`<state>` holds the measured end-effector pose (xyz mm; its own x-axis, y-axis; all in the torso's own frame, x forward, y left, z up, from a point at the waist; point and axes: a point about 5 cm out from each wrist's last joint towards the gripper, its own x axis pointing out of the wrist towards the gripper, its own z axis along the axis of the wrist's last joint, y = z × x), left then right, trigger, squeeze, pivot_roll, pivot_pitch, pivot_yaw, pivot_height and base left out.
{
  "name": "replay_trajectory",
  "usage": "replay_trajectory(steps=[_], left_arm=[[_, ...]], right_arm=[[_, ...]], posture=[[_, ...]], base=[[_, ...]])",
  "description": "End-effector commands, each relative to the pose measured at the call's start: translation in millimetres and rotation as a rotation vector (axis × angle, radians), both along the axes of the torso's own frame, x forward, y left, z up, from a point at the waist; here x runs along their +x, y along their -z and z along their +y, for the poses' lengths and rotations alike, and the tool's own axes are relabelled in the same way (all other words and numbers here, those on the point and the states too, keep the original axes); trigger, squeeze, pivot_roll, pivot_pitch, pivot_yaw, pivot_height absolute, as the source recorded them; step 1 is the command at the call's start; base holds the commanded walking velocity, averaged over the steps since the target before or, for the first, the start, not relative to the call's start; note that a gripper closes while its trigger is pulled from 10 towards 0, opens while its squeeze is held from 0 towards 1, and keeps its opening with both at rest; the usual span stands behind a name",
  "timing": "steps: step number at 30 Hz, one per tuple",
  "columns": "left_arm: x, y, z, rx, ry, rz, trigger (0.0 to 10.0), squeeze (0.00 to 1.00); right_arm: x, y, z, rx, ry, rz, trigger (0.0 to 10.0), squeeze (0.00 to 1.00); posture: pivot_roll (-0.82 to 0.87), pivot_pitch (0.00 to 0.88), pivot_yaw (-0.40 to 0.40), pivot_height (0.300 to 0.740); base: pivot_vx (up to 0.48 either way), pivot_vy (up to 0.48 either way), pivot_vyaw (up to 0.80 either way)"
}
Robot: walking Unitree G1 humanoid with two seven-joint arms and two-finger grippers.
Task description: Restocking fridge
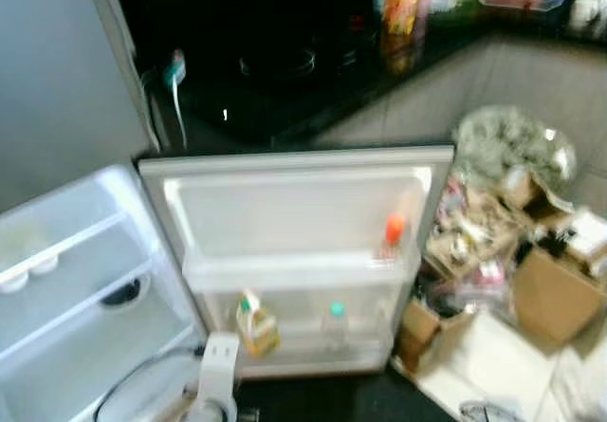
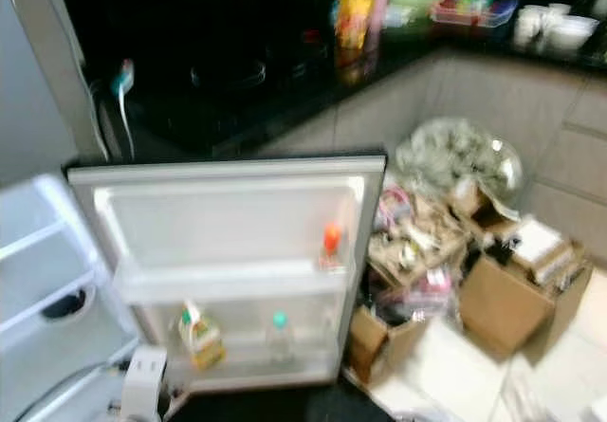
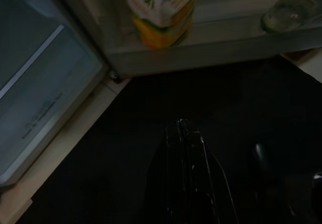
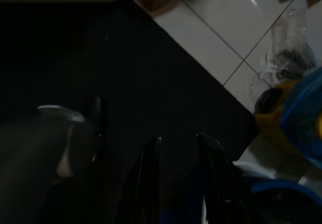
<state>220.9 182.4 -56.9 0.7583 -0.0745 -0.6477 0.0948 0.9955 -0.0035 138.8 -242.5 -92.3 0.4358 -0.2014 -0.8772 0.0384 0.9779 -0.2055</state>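
Observation:
A small fridge stands open, its door (image 1: 294,204) swung toward me. On the door's lower shelf are a yellow-green juice carton (image 1: 256,325) and a clear bottle with a teal cap (image 1: 335,322). A bottle with an orange cap (image 1: 393,232) stands on the upper door shelf. The fridge's white inner shelves (image 1: 66,261) are at the left. My left gripper (image 3: 187,128) hangs shut over a dark mat, just below the carton (image 3: 161,12). My right gripper (image 4: 178,141) hangs low over the mat with its fingers apart.
Cardboard boxes (image 1: 550,294) and a heap of bags and clutter (image 1: 512,142) crowd the floor right of the door. A black counter with a hob (image 1: 285,62) runs behind the fridge. White tiles (image 4: 211,38) and a yellow-blue bag (image 4: 294,113) lie near my right gripper.

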Motion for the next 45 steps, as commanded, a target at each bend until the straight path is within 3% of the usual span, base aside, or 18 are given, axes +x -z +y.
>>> replay_trajectory(steps=[1,2,4,13,16,18,22,23,27,28,29,31,32,37,38,39,42,45], left_arm=[[-2.1,2,3.0,0.021,0.006,0.020,10.0,0.00],[-2.1,2,3.0,0.021,0.006,0.020,10.0,0.00],[-2.2,2,3.2,0.026,0.009,0.026,10.0,0.00],[-1.5,1,4.4,0.032,0.013,0.028,10.0,0.00],[-0.8,1,4.7,0.033,0.015,0.027,10.0,0.00],[-0.4,1,5.0,0.033,0.016,0.026,10.0,0.00],[-2.5,2,4.9,0.029,0.014,0.031,10.0,0.00],[-3.9,3,4.9,0.029,0.016,0.033,10.0,0.00],[-4.6,3,4.9,0.029,0.017,0.035,10.0,0.00],[-6.0,4,5.4,0.029,0.016,0.039,10.0,0.00],[-8.4,5,6.5,0.032,0.015,0.044,10.0,0.00],[-8.4,5,6.5,0.032,0.015,0.044,10.0,0.00],[-11.1,6,8.1,0.035,0.011,0.053,10.0,0.00],[-13.7,8,9.2,0.040,0.012,0.062,10.0,0.00],[-15.7,9,9.9,0.043,0.011,0.069,10.0,0.00],[-17.5,10,9.7,0.044,0.011,0.075,10.0,0.00],[-19.7,11,9.1,0.043,0.013,0.082,10.0,0.00],[-21.5,12,9.2,0.046,0.016,0.089,10.0,0.00]], right_arm=[[11.7,-4,2.6,0.006,-0.026,-0.046,10.0,0.00],[11.7,-4,2.6,0.006,-0.026,-0.046,10.0,0.00],[42.4,-19,9.6,0.041,-0.100,-0.212,10.0,0.00],[73.7,-40,21.0,0.086,-0.304,-0.358,10.0,0.00],[91.6,-55,33.7,0.158,-0.452,-0.436,10.0,0.00],[99.5,-64,42.5,0.249,-0.542,-0.448,10.0,0.00],[101.1,-111,56.1,0.558,-0.985,-0.312,10.0,0.00],[102.8,-128,57.1,0.608,-1.033,-0.329,4.0,0.00],[104.1,-139,58.1,0.639,-1.057,-0.346,4.0,0.00],[107.6,-156,59.1,0.687,-1.076,-0.380,0.0,0.00],[111.7,-176,60.1,0.719,-1.110,-0.433,0.0,0.00],[111.7,-176,60.1,0.719,-1.110,-0.433,0.0,0.00],[116.9,-202,61.3,0.752,-1.152,-0.500,0.0,0.00],[123.1,-224,62.7,0.744,-1.193,-0.569,0.0,0.00],[138.1,-240,63.0,0.627,-1.214,-0.661,10.0,0.00],[151.2,-251,67.0,0.517,-1.235,-0.732,10.0,0.00],[162.9,-264,76.5,0.416,-1.252,-0.781,10.0,0.00],[165.5,-267,82.9,0.409,-1.267,-0.770,10.0,0.00]], posture=[[-0.08,0.028,0.037,0.726],[-0.08,0.028,0.037,0.726],[-0.09,0.034,0.038,0.726],[-0.09,0.046,0.044,0.726],[-0.09,0.055,0.045,0.726],[-0.09,0.058,0.045,0.726],[-0.09,0.068,0.043,0.726],[-0.09,0.072,0.041,0.726],[-0.09,0.072,0.040,0.726],[-0.09,0.072,0.040,0.726],[-0.09,0.078,0.039,0.726],[-0.09,0.078,0.039,0.726],[-0.10,0.085,0.037,0.726],[-0.10,0.086,0.038,0.726],[-0.11,0.093,0.037,0.726],[-0.11,0.093,0.038,0.726],[-0.11,0.093,0.038,0.726],[-0.11,0.093,0.038,0.726]], base=[[0.000,0.000,0.00],[0.000,0.000,0.00],[0.000,0.000,0.00],[0.000,0.000,0.00],[0.000,0.000,0.00],[0.000,0.000,0.00],[0.000,0.000,0.00],[0.000,0.000,0.00],[0.000,0.000,0.00],[0.000,0.000,0.00],[0.000,0.000,0.00],[0.000,0.000,0.00],[0.000,0.000,0.00],[0.000,0.000,0.00],[0.000,0.000,0.00],[0.000,0.000,0.00],[0.000,0.000,0.00],[0.000,0.000,0.00]])
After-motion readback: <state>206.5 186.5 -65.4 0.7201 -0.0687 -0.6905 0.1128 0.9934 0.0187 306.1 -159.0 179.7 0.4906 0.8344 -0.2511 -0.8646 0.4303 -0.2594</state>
